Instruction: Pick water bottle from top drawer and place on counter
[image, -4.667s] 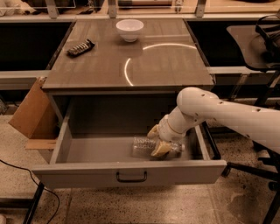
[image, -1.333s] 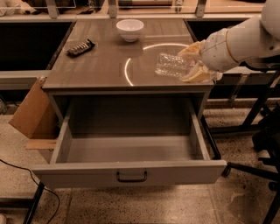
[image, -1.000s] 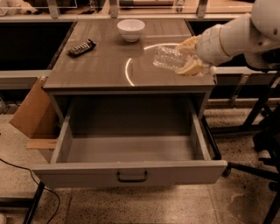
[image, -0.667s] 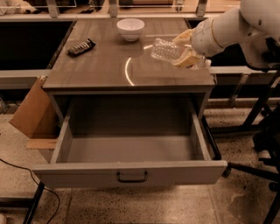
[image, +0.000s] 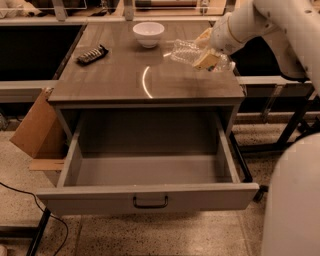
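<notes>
One bottle (image: 182, 50) clamped sideways in gripper (image: 204, 51), hovering above far right of worktop (image: 125, 75), right of bowl (image: 148, 34). Could roll off right edge or into open drawer (image: 150, 172) if released while tilted.

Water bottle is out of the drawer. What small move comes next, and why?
Probably lower the claw straight down. It holds the water bottle on its side over the right rear of the counter, apparently not yet resting on it, so releasing now might let it drop and roll.
</notes>
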